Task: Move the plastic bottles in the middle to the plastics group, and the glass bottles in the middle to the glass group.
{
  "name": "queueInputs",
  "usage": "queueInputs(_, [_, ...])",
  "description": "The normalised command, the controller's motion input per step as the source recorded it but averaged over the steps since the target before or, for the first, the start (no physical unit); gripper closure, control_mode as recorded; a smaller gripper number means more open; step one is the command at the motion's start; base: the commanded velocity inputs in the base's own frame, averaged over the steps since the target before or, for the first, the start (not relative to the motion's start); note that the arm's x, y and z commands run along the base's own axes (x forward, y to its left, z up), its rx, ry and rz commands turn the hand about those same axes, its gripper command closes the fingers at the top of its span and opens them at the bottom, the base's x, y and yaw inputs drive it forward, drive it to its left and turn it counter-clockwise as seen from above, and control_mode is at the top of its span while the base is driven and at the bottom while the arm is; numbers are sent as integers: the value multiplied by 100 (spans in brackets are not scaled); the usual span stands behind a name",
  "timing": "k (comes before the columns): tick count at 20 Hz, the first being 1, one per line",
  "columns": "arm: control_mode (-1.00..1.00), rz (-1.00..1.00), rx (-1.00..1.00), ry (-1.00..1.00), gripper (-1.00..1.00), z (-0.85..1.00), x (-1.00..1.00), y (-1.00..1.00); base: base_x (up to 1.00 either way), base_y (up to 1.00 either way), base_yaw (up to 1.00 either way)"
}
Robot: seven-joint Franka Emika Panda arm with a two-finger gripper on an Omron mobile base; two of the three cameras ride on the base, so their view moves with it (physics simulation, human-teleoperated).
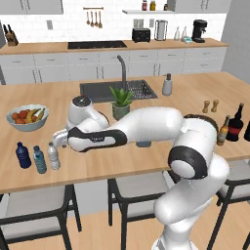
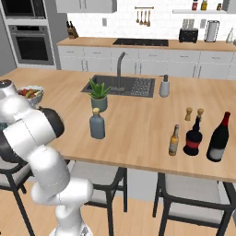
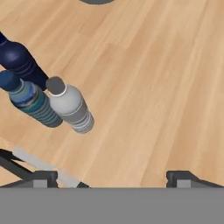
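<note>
With its jaws spread wide and holding nothing, the gripper [image 3: 111, 177] is hovering just beside the upright small clear bottle [image 3: 70, 108], which is standing at its ten o'clock, close to the pale blue bottle [image 3: 31, 102] of the plastics group.

A home kitchen is shown, rendered by computer. A long wooden island counter [image 1: 146, 161] is seen with a built-in sink [image 1: 118, 90] and a faucet [image 1: 121, 68], and stools [image 2: 193, 193] are placed under it. Along the back wall, grey cabinets [image 1: 146, 66], a stovetop [image 1: 96, 44], a toaster [image 1: 141, 34] and a coffee machine [image 1: 198, 30] are visible. A wall oven [image 2: 30, 44], a knife block [image 1: 10, 37] and a fruit bowl [image 1: 27, 117] are also seen.
</note>
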Motion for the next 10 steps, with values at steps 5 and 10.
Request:
queueInputs(5, [-100, 0, 0, 5, -100, 32, -18, -87, 0, 0, 0])
queueInputs(10, [-100, 0, 0, 2, -100, 29, -15, -91, 0, 0, 0])
